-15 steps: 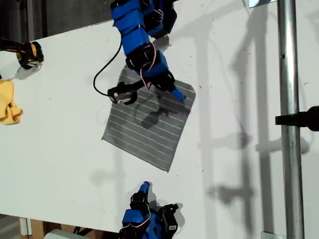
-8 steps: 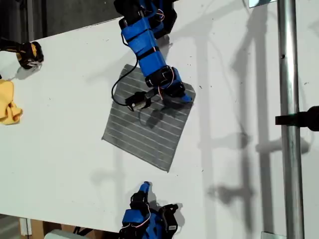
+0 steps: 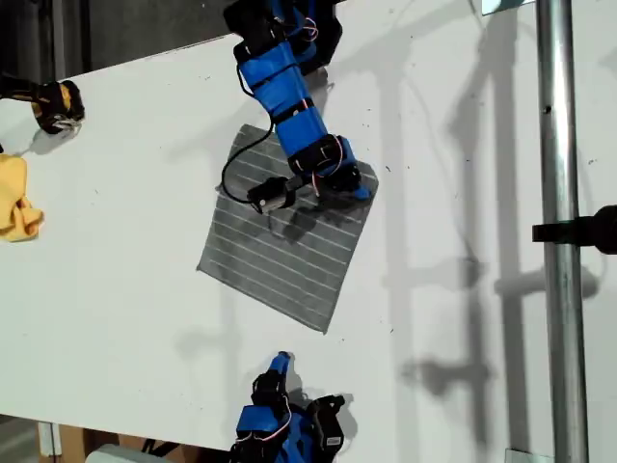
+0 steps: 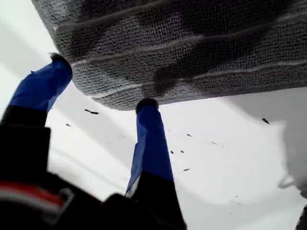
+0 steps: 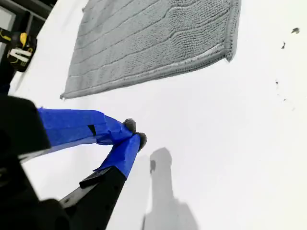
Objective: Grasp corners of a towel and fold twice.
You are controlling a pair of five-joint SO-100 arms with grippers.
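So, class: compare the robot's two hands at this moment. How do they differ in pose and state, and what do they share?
1. My first hand is open, fingers spread; my second hand is shut, tips touching.
2. My first hand sits at a corner of the towel, tips against its edge; my second hand rests on bare table, apart from the towel and holding nothing.

Both have blue fingers with dark tips.

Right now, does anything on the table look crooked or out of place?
The towel lies flat but rotated, its edges askew to the table edges. A crumpled yellow cloth sits apart at the exterior view's left. Small dark specks dot the table. Nothing looks damaged.
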